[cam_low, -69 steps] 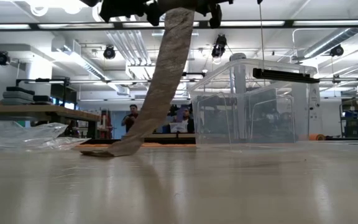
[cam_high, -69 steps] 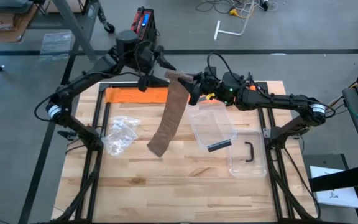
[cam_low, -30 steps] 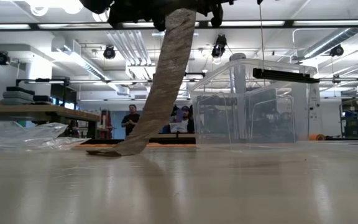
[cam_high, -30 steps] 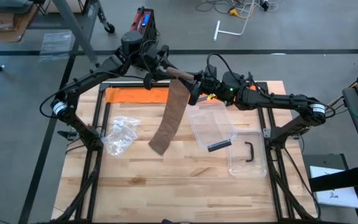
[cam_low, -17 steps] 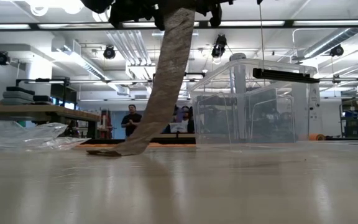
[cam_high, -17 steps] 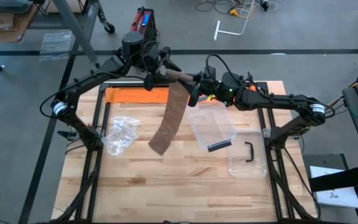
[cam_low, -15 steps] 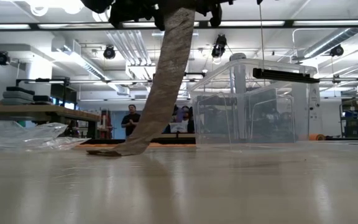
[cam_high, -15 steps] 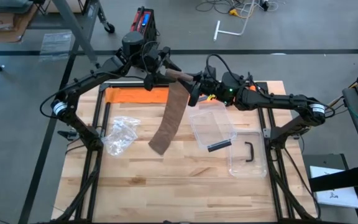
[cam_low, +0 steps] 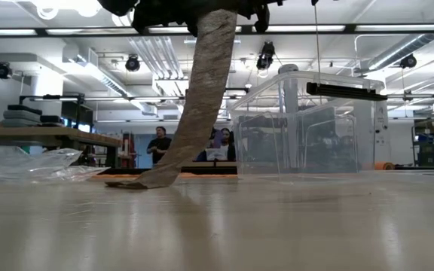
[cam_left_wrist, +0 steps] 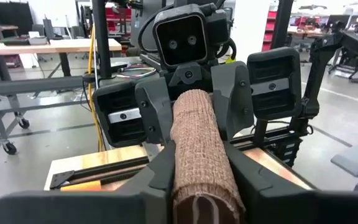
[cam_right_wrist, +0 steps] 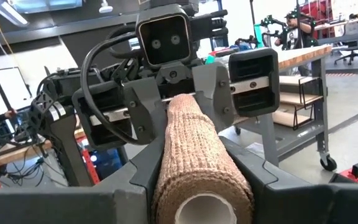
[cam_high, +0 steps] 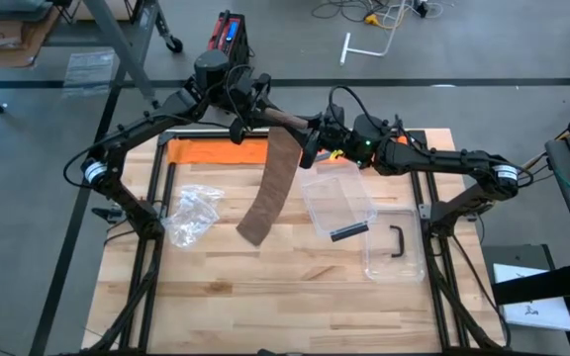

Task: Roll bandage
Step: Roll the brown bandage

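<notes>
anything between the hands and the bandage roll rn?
Nothing visible. The left hand and the right hand each clamp an end of the bandage roll directly. Its loose tail hangs free to the table, beside the clear bin.

Bandage [cam_high: 270,188]: tan woven cloth, rough, matt, open crepe texture. Desk [cam_high: 295,297]: pale wood planks, smooth, slightly glossy. Box [cam_high: 339,198]: clear, glossy plastic. Bag [cam_high: 191,213]: thin, crinkled clear film. Tools [cam_left_wrist: 194,93]: dark, matt plastic.
</notes>
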You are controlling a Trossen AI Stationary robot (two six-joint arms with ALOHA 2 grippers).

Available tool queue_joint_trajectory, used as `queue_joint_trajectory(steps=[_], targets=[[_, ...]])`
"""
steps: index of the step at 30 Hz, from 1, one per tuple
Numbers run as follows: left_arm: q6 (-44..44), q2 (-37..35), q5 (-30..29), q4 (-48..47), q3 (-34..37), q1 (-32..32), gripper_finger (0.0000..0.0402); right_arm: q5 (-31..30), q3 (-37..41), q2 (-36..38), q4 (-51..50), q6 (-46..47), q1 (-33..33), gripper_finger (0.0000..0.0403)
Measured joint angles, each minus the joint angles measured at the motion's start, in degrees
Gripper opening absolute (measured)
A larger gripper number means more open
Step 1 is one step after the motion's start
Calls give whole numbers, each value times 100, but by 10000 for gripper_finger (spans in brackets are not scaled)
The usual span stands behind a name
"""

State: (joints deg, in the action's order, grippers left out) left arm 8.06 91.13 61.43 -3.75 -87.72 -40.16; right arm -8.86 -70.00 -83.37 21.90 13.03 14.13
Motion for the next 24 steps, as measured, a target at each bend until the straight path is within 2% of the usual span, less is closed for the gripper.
queue_joint_trajectory(steps=[6,17,24], targets=[[649,0,9,79,-47,-24,81,20,0,28,27,698,-22,138],[2230,-11,89,134,-74,-35,81,301,0,48,119,1871,-24,253],[3374,-24,109,110,-79,-19,83,415,2,32,268,2634,-21,303]])
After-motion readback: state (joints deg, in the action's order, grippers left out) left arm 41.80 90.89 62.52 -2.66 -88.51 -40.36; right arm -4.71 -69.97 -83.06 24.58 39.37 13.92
